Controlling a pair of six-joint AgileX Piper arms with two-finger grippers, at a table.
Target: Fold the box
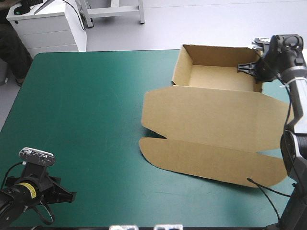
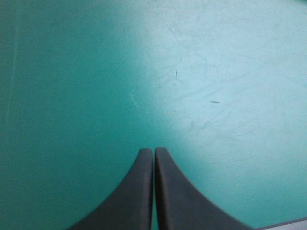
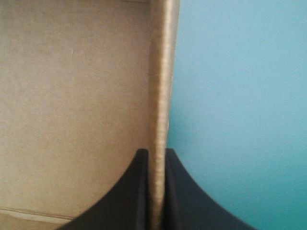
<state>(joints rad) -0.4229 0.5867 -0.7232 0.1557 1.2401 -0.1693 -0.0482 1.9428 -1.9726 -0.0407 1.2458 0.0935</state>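
Observation:
The brown box point(image 1: 211, 120) lies at the table's right side as an open tray at the far end, with its lid flat toward the front. My right gripper point(image 1: 249, 68) is at the tray's right wall, near the far right corner. In the right wrist view the black fingers point(image 3: 139, 191) pinch that upright wall point(image 3: 160, 96) between them, tray floor on one side, teal-green cover on the other. My left gripper point(image 1: 62, 194) hovers above the table's front left corner, far from the box. Its fingers point(image 2: 134, 191) meet in a point over bare cover.
The teal-green cover point(image 1: 86, 110) lies bare across the left half of the table. A white cabinet point(image 1: 45, 24) stands beyond the far left corner. The lid's front flap point(image 1: 211, 160) reaches close to the table's right front edge.

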